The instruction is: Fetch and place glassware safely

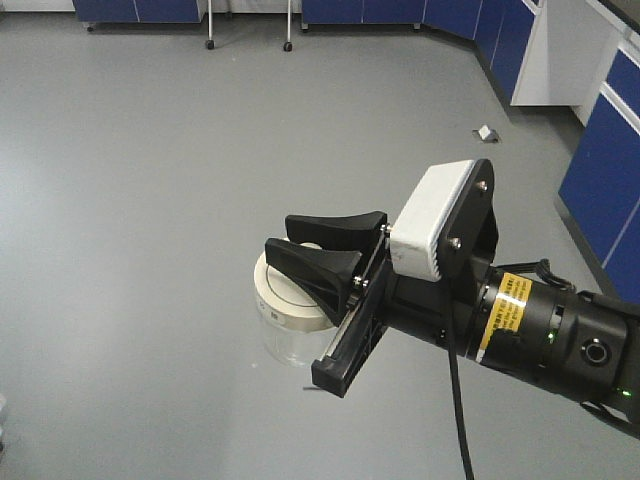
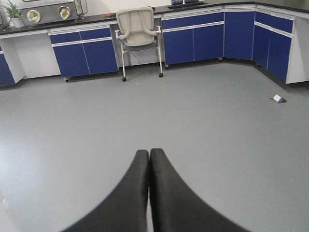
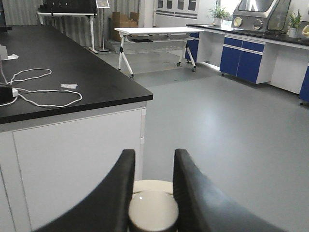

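Observation:
The glassware is a small clear glass jar (image 1: 284, 343) with a cream-white round lid (image 1: 281, 299). It hangs in the air above the grey floor. My right gripper (image 1: 280, 235) is shut on the lid's central knob (image 3: 153, 211), one black finger on each side. In the right wrist view the gripper (image 3: 154, 153) frames the knob, and the lid's rim (image 3: 152, 185) shows just beyond it. The jar's glass body is hidden there. My left gripper (image 2: 148, 152) is shut with nothing between its fingers and faces open floor.
A black-topped counter (image 3: 72, 82) with white cables (image 3: 34, 92) stands to the left of the right gripper. A white folding table (image 3: 157, 32) stands further back. Blue cabinets (image 2: 193, 41) and a wheeled chair (image 2: 140, 34) line the far wall. A small grey object (image 1: 486, 132) lies on the floor.

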### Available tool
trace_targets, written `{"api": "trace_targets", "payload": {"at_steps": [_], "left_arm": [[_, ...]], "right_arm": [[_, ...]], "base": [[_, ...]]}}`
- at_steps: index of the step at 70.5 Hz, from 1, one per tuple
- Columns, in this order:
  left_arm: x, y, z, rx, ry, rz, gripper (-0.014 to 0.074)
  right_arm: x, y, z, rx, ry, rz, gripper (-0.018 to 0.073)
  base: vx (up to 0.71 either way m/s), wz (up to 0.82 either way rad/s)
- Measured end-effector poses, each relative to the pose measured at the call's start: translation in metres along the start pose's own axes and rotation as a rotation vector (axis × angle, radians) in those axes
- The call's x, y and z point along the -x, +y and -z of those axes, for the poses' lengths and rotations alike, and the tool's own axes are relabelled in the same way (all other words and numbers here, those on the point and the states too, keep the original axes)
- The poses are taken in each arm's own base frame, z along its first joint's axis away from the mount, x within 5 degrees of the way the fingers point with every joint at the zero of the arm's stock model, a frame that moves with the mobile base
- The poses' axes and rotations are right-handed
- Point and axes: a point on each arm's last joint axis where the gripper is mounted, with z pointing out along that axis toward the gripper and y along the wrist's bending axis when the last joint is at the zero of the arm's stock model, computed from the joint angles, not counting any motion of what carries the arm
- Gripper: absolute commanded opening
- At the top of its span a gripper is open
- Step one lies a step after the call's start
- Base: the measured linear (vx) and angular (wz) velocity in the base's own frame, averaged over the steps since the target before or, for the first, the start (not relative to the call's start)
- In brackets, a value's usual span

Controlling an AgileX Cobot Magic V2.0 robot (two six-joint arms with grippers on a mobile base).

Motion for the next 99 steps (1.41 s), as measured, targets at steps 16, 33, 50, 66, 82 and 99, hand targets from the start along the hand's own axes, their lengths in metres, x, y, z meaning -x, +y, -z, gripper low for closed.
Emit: {"api": "trace_targets", "payload": {"at_steps": [16, 33, 50, 66, 82, 99], "left_arm": [[0.0, 0.0, 0.0, 0.0, 0.0, 0.0, -0.0007], [0.0, 0.0, 0.0, 0.0, 0.0, 0.0, -0.0007], [0.0, 0.0, 0.0, 0.0, 0.0, 0.0, -0.0007], [0.0, 0.0, 0.0, 0.0, 0.0, 0.0, -0.0007], [0.0, 0.0, 0.0, 0.0, 0.0, 0.0, -0.0007], [0.0, 0.0, 0.0, 0.0, 0.0, 0.0, -0.0007]], "right_arm": [[0.0, 0.0, 0.0, 0.0, 0.0, 0.0, -0.0003], [0.0, 0.0, 0.0, 0.0, 0.0, 0.0, -0.0003], [0.0, 0.0, 0.0, 0.0, 0.0, 0.0, -0.0003], [0.0, 0.0, 0.0, 0.0, 0.0, 0.0, -0.0003], [0.0003, 0.0001, 0.0002, 0.0, -0.001, 0.0, -0.0003], [0.0005, 0.0001, 0.0003, 0.0, -0.002, 0.001, -0.0003]], "base": [[0.52, 0.02], [0.52, -0.03], [0.52, -0.05], [0.51, -0.03], [0.51, 0.04], [0.53, 0.08]]}}
